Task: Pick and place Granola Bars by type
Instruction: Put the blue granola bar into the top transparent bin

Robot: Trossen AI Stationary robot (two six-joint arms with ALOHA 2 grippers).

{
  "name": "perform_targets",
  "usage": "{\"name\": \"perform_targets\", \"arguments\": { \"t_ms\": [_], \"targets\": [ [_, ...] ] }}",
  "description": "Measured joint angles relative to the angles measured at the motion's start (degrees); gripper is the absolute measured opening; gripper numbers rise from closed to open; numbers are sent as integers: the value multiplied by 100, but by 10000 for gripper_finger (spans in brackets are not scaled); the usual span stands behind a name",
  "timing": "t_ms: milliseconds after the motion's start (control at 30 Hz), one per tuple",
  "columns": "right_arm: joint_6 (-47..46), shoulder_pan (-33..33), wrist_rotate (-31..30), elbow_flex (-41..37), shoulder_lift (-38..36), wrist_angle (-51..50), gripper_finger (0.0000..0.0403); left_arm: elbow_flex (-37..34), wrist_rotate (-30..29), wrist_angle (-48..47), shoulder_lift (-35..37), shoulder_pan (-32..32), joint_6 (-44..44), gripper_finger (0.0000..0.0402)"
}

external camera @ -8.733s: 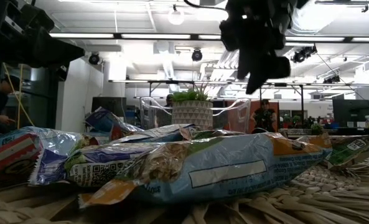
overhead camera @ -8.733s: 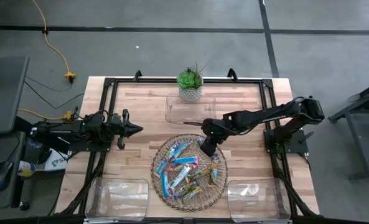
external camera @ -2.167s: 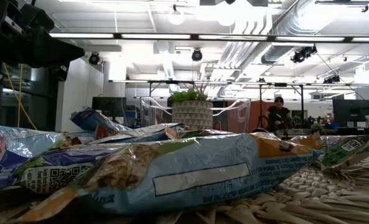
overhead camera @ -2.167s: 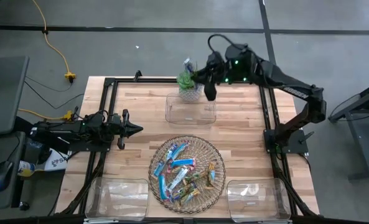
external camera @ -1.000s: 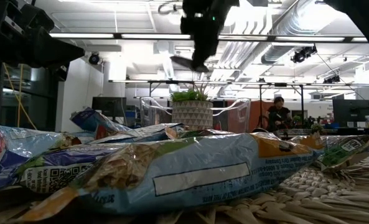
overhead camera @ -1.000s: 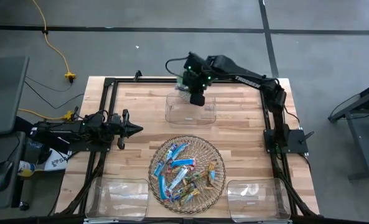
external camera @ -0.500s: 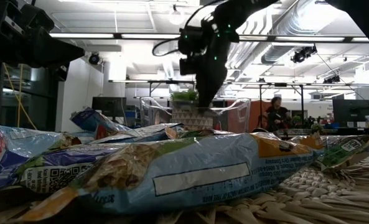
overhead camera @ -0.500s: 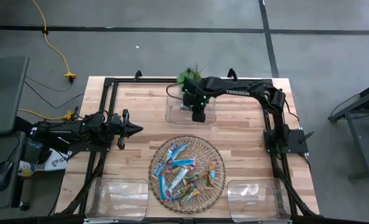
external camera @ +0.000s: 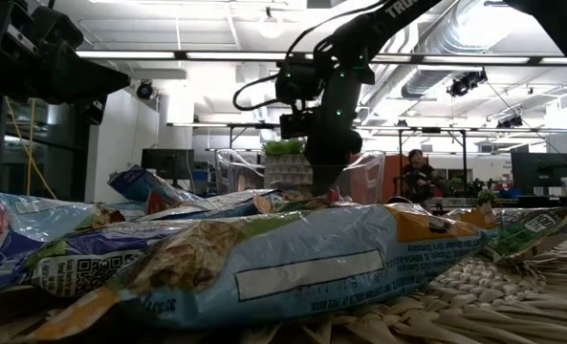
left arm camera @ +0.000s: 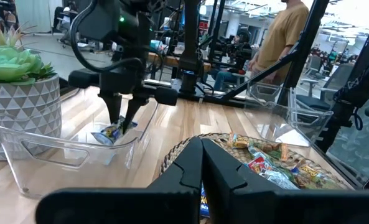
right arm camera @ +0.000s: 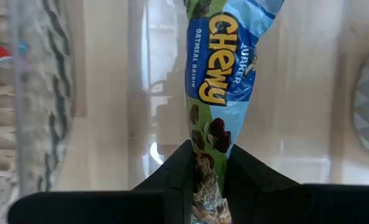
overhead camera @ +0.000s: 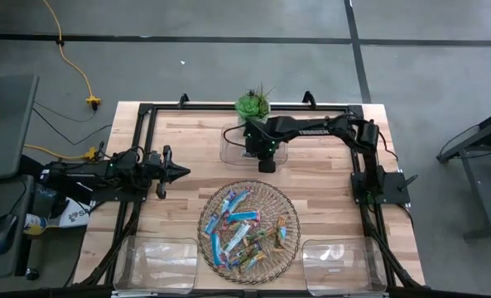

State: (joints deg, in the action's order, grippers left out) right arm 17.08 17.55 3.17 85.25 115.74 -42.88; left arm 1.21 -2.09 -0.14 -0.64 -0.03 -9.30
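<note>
Overhead, the right gripper (overhead camera: pixel 266 159) reaches down into the clear plastic bin (overhead camera: pixel 231 152) that stands just in front of the potted succulent (overhead camera: pixel 252 105), at the bin's side nearer the wicker tray (overhead camera: pixel 288 209). The Granola Bars (overhead camera: pixel 237 223) lie heaped in that round tray, which sits apart from the bin with bare wood between them. Two more clear bins (overhead camera: pixel 158 262) flank the tray at the table's near edge, one on each side. The left gripper (overhead camera: pixel 179 172) waits well to the side of the tray, over the table's black frame, with open tabletop between it and the bin.

From table height, the heaped bars (external camera: pixel 293 263) fill the foreground, and behind them the right gripper (external camera: pixel 323 186) hangs straight down into the bin (external camera: pixel 369 177), in front of the planter (external camera: pixel 288 170).

Through the left wrist camera, the left gripper (left arm camera: pixel 201 144) has its two fingers pressed together with nothing between them. Beyond them the right gripper (left arm camera: pixel 121 122) pinches a blue-wrapped bar (left arm camera: pixel 110 132) inside the bin (left arm camera: pixel 60 152), the bar low by the bin's floor and clear of its walls. The succulent (left arm camera: pixel 13 62) stands just beside the bin and the tray (left arm camera: pixel 178 152) just on its other side. A person (left arm camera: pixel 282 37) stands in the room beyond.

Through the right wrist camera, the right gripper (right arm camera: pixel 208 163) is clenched on one end of a Chewy oatmeal raisin bar (right arm camera: pixel 220 74), which extends out over the bin's clear floor (right arm camera: pixel 296 118); the tray's woven rim (right arm camera: pixel 47 93) shows beyond the bin wall.
</note>
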Motion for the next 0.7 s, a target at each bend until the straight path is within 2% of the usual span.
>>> {"name": "perform_targets", "arguments": {
  "t_ms": [367,700],
  "targets": [
    [-222,-5,-63,2,-2,17,64,-2,0,0,-2,0,-2,1],
    [-330,-5,21,4,-2,-58,123,-2,0,0,-1,2,0,1]
  ]
}}
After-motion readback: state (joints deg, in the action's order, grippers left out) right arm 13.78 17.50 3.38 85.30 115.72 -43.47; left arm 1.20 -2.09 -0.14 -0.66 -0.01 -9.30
